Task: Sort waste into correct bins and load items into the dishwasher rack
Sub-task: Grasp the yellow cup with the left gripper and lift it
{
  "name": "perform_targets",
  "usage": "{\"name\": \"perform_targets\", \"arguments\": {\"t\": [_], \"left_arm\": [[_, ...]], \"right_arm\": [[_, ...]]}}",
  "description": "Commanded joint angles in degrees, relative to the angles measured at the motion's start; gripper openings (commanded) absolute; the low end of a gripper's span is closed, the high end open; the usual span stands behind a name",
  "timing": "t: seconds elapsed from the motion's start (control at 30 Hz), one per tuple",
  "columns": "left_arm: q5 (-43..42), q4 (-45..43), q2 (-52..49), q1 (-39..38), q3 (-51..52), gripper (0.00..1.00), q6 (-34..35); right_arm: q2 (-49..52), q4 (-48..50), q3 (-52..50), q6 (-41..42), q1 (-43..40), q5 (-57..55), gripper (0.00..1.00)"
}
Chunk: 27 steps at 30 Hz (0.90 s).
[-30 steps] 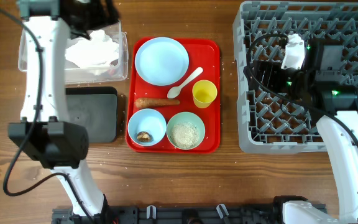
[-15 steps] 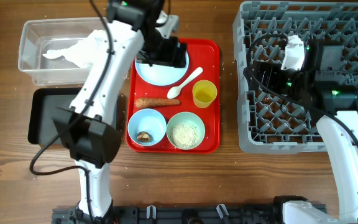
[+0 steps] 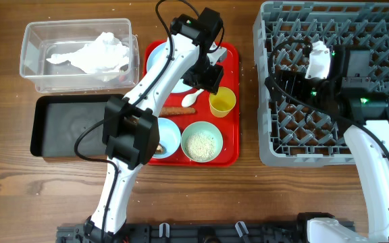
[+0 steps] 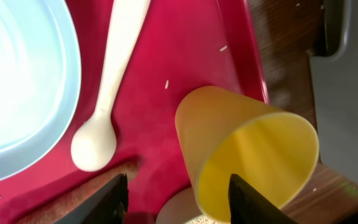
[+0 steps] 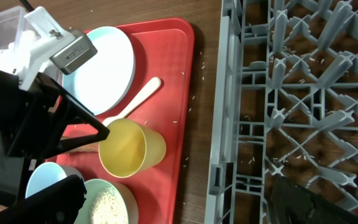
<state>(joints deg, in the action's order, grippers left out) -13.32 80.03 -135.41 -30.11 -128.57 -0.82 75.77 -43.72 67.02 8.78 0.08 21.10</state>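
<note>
Reaching up from the near side of the table (image 3: 5, 202), the left arm (image 3: 161, 81) bends across the red tray (image 3: 231, 152). It ends with the left gripper (image 4: 178, 186) hanging low, just above the cup (image 3: 222, 102). Its two fingers (image 4: 114, 196) are spread apart and hold nothing. In the left wrist view the cup's rim sits between them, closer to one finger.

The right arm (image 3: 377, 155) comes up from the near right side and leans over the rack (image 3: 275, 148). A small green light (image 3: 364, 101) glows on it. The right gripper (image 5: 179, 199) points toward the red tray from above the rack's left edge. Its fingers are wide apart and empty.

The yellow cup stands upright on the red tray, near the right edge. The white spoon (image 3: 191, 100) lies just beside the cup, its handle by the plate (image 3: 155, 57). The carrot (image 3: 174, 110) lies below the spoon, partly under the arm. A bowl of rice (image 3: 202, 142) sits at the front of the red tray. The other bowl (image 3: 171, 135) sits next to it, half hidden by the arm.

The tissue (image 3: 93, 54) lies in the clear tub (image 3: 32, 74) at the far left. The black tray (image 3: 53, 128) sits just in front of the tub.
</note>
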Motion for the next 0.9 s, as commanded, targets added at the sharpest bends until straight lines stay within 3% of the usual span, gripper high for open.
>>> {"name": "perform_targets", "arguments": {"t": [0.0, 0.13, 0.2, 0.27, 0.43, 0.57, 0.67, 0.8, 0.87], "left_arm": [[0.96, -0.26, -3.93, -0.37, 0.11, 0.49, -0.26], [0.96, -0.92, -4.63, -1.01, 0.11, 0.38, -0.26], [0.96, -1.40, -4.63, -1.03, 0.11, 0.18, -0.26], [0.96, -1.33, -4.63, -1.01, 0.09, 0.04, -0.09], [-2.47, 0.85, -1.99, -0.68, -1.07, 0.04, 0.17], [-15.43, 1.66, 3.39, 3.48, -3.52, 0.04, 0.13], [-38.53, -0.59, 5.25, 11.47, -3.50, 0.04, -0.55], [-59.36, -5.88, 5.25, 17.79, -3.50, 0.04, -0.52], [-65.88, -7.54, 5.25, 19.19, -3.50, 0.04, -0.52]], "right_arm": [[0.33, -0.09, 1.49, 0.24, 0.02, -0.74, 0.99], [0.33, -0.07, 1.49, 0.24, 0.02, -0.74, 0.99], [0.33, -0.09, 1.49, 0.22, 0.02, -0.74, 0.99], [0.33, -0.04, 1.49, 0.22, 0.02, -0.72, 0.99], [0.31, 0.37, 1.49, 0.37, 0.02, 1.79, 1.00], [0.31, 3.65, 1.49, 0.42, 0.02, 10.88, 1.00], [0.33, 10.91, 1.49, 2.23, 0.02, 20.96, 1.00], [0.35, 16.65, 1.44, 3.50, 0.02, 25.62, 1.00], [0.55, 21.92, 0.87, 4.66, 0.07, 29.35, 1.00]]}}
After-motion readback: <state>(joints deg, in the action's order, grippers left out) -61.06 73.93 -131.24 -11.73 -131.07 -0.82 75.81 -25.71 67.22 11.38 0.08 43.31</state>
